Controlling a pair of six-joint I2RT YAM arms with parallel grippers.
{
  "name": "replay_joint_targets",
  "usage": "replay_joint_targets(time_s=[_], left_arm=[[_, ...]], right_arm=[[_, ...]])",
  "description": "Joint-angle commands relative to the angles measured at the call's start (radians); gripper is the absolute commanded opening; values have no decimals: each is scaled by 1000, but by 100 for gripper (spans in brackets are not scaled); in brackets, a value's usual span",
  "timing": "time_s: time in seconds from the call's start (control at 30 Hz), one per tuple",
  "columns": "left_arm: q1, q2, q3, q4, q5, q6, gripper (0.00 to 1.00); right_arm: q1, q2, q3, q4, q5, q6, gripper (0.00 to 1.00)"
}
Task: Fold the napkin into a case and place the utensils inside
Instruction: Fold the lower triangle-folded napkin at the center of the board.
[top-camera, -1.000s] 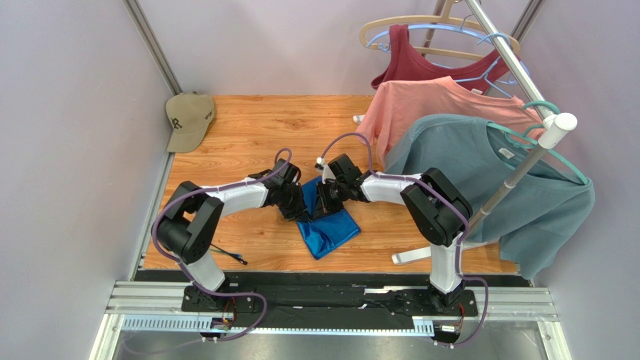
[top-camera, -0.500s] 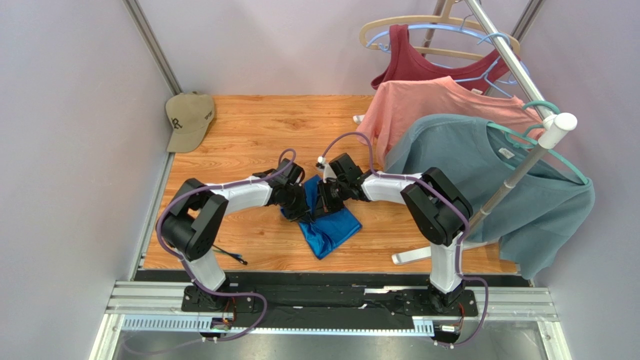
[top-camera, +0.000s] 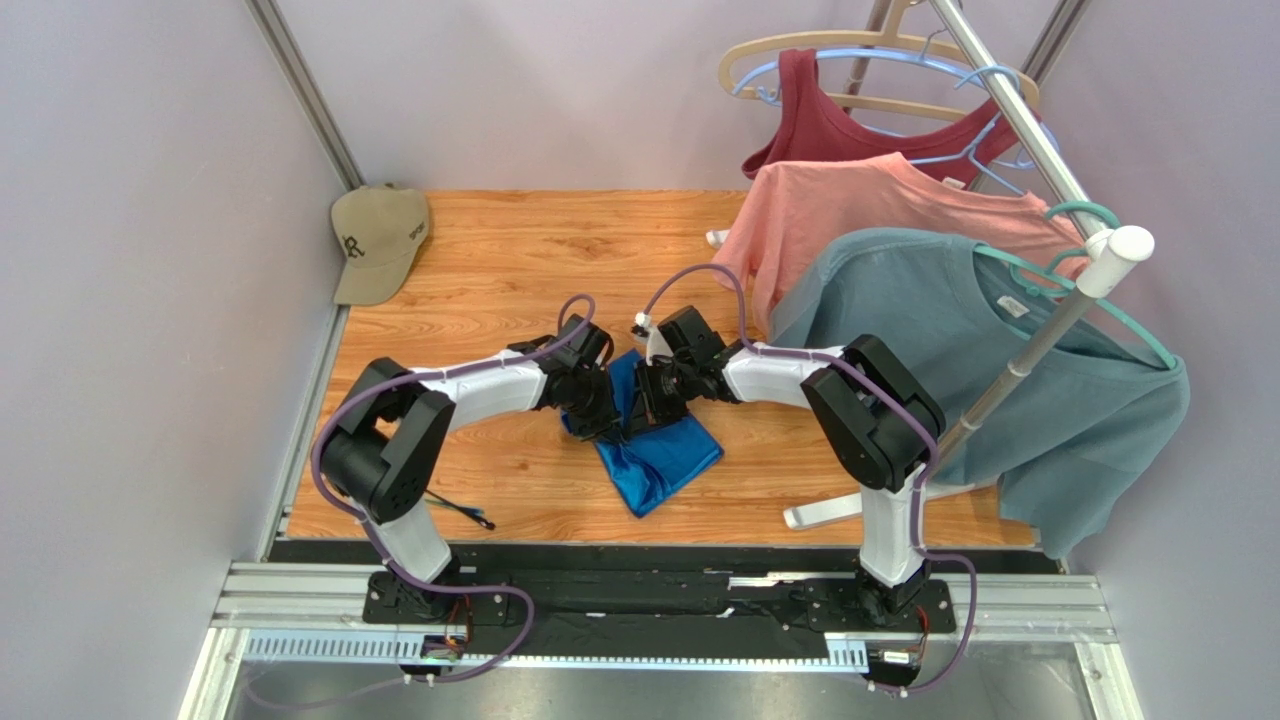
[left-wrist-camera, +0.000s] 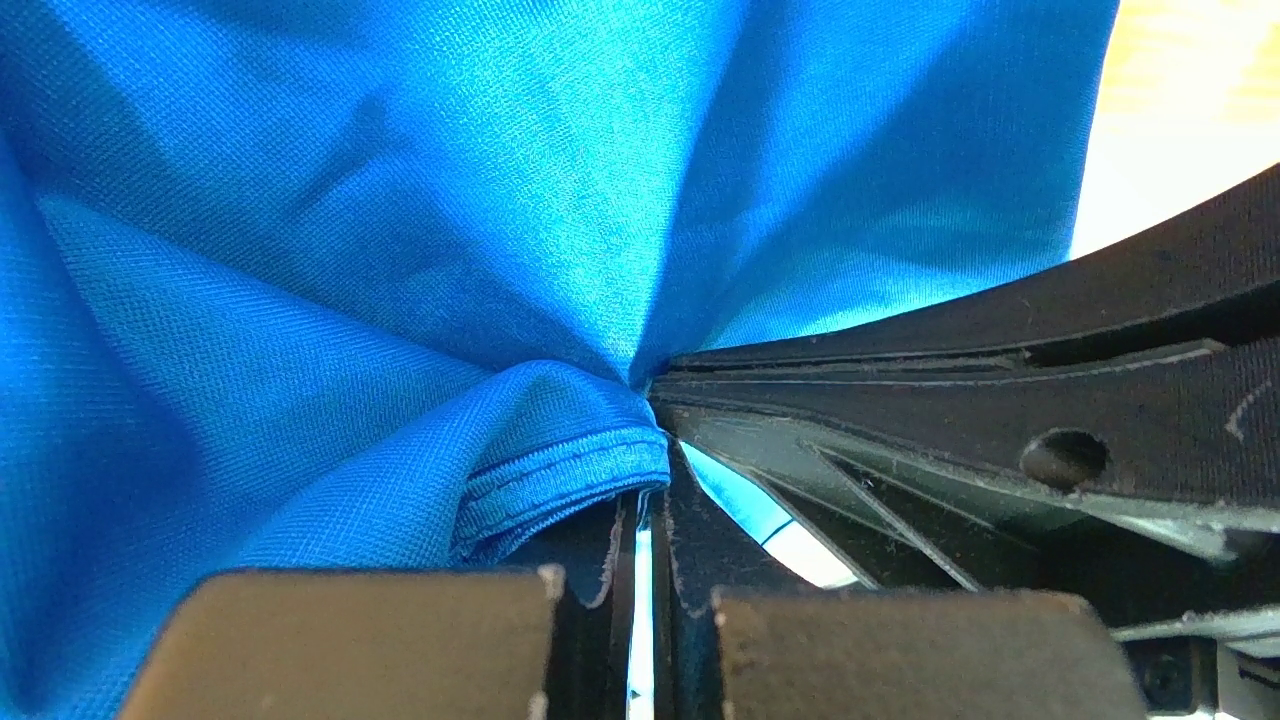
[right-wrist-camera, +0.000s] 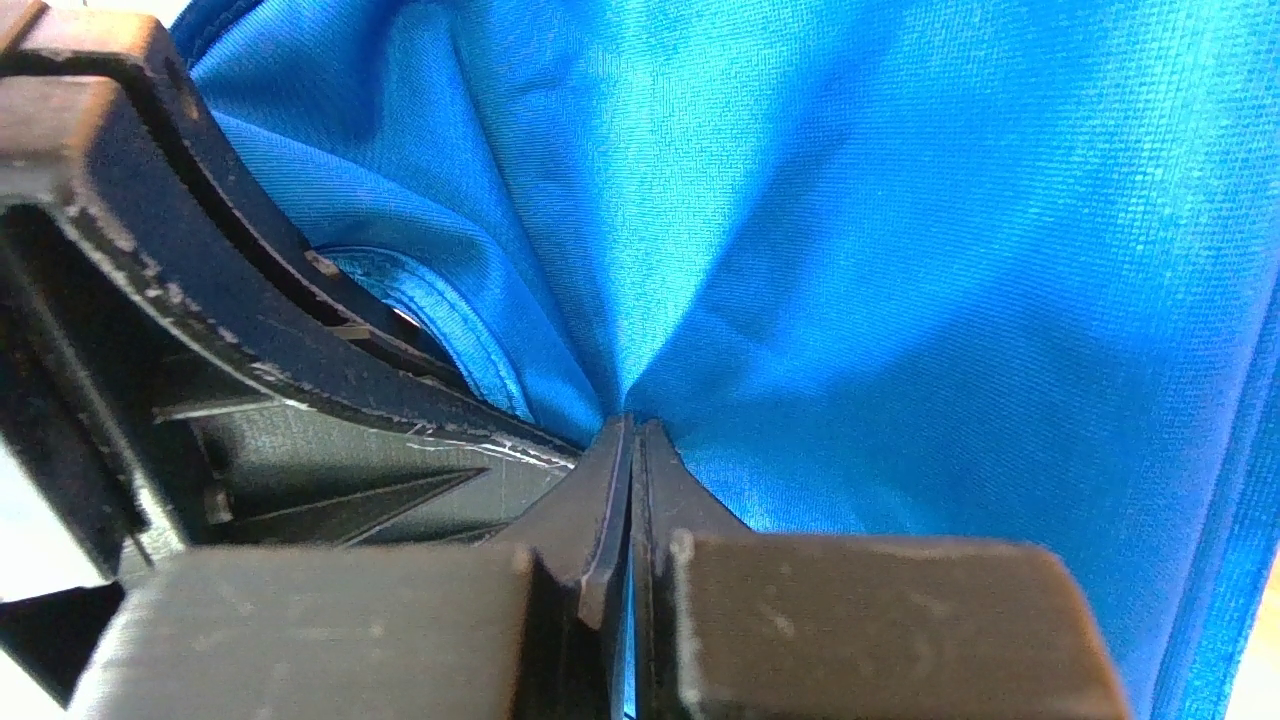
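Observation:
The royal-blue napkin (top-camera: 657, 455) lies bunched on the wooden table, its upper part lifted between my two grippers. My left gripper (top-camera: 591, 393) is shut on a hemmed fold of the napkin (left-wrist-camera: 376, 225), its jaws pinching the cloth (left-wrist-camera: 649, 495). My right gripper (top-camera: 643, 396) is shut on the napkin (right-wrist-camera: 902, 270) too, with the fabric puckering at its tips (right-wrist-camera: 628, 435). The two grippers sit almost tip to tip, and each wrist view shows the other's black finger. The utensils (top-camera: 455, 510), thin dark sticks, lie by the left arm's base. No case shape shows.
A tan cap (top-camera: 379, 237) lies at the table's back left corner. A clothes rack (top-camera: 1052, 323) stands on the right with a teal-grey T-shirt (top-camera: 962, 360), a pink shirt (top-camera: 872, 210) and a red top (top-camera: 842, 128). Its white foot (top-camera: 819, 515) rests on the table.
My left gripper has shifted slightly up and right toward the right gripper, drawing the napkin's left fold with it. The right arm has held still.

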Motion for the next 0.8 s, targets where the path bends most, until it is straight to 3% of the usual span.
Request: replay_joint_targets(time_s=[0.0, 0.2, 0.43, 0.6, 0.77], left_arm=[[-3, 21, 55, 64, -17, -4, 0], [-3, 50, 56, 95, -18, -17, 0], [-3, 18, 16, 101, -40, -20, 0], [-6, -24, 12, 93, -55, -11, 0], [-5, -30, 21, 83, -58, 8, 0]], right_arm=[[15, 18, 10, -2, -2, -5, 0], [15, -28, 18, -22, 15, -6, 0], [5, -176, 62, -256, 182, -98, 2], [0, -210, 2, -221, 172, -115, 3], [-9, -117, -13, -114, 140, -118, 0]])
